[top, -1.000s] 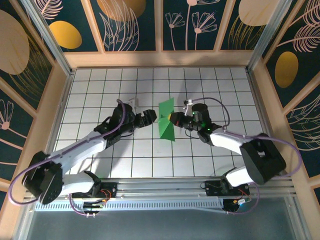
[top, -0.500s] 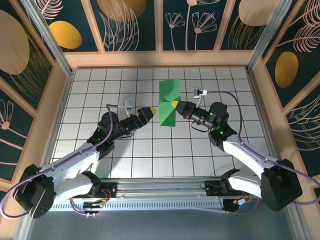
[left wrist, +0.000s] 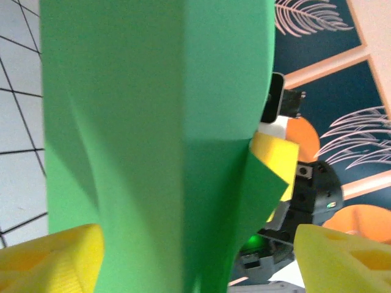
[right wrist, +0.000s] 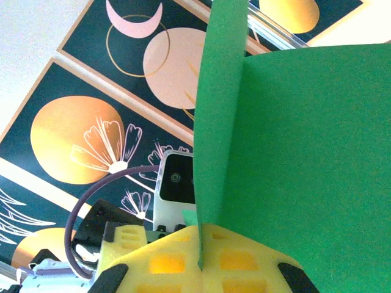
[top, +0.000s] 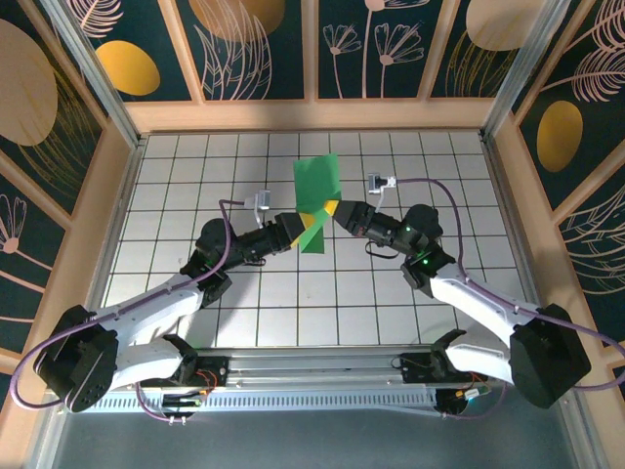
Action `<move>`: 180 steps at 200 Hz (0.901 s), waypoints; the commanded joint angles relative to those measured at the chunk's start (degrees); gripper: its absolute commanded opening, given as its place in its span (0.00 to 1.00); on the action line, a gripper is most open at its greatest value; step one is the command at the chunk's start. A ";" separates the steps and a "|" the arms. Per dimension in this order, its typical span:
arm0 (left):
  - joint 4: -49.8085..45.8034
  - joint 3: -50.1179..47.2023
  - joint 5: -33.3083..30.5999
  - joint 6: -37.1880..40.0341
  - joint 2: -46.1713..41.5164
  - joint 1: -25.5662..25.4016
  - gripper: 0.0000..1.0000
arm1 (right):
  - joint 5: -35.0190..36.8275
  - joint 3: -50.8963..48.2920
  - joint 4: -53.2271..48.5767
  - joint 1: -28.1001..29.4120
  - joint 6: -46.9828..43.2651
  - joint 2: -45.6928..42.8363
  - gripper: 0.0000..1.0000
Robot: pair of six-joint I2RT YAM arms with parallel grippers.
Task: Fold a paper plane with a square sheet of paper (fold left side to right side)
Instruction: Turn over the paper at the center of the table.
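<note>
Jaws of the left gripper (top: 296, 229) stand wide, one yellow finger either side of the thin bright green square sheet of paper (top: 316, 188), which is partly folded and held upright above the white tiled table (top: 195, 166). Sheet looks light, floppy and easily creased; I'd grip near a fold. Right gripper (top: 339, 209) pinches its right edge closed. My right wrist view confirms that pinch; overhead can't resolve it.
</note>
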 commanded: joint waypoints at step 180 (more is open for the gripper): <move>-42.40 13.32 -9.92 20.29 -3.37 -0.46 0.00 | 21.31 5.34 -35.33 0.05 -19.25 -8.97 0.46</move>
